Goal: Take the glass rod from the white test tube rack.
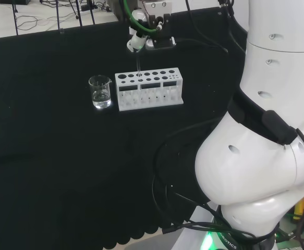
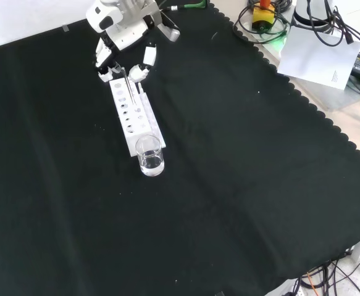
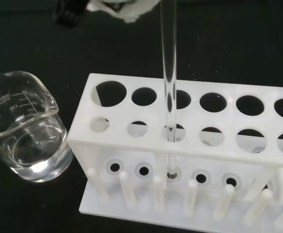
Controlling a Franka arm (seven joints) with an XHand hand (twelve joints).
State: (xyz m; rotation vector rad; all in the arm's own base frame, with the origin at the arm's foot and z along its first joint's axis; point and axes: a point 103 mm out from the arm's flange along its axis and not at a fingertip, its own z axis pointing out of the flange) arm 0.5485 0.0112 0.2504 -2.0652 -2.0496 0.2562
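In the front view the hand (image 2: 121, 37) reaches in from the top edge and hangs just above the far end of the white rack (image 2: 134, 116), its fingers (image 2: 147, 57) curled downward towards the top of the glass rod (image 2: 129, 86). The fingertips stand slightly open at the rod's upper end, so the hand does not seem to pinch it, though the gap itself is too small to see clearly.

Going from near to far in the front view, a small clear beaker (image 2: 150, 156) stands on the table (image 2: 241, 185) just off the near end of the rack, and it holds a clear liquid. Behind it the rack stretches away towards the hand. The rod stands upright in one of the rack's holes; in the wrist view it passes through both perforated plates and its lower end rests in the base.
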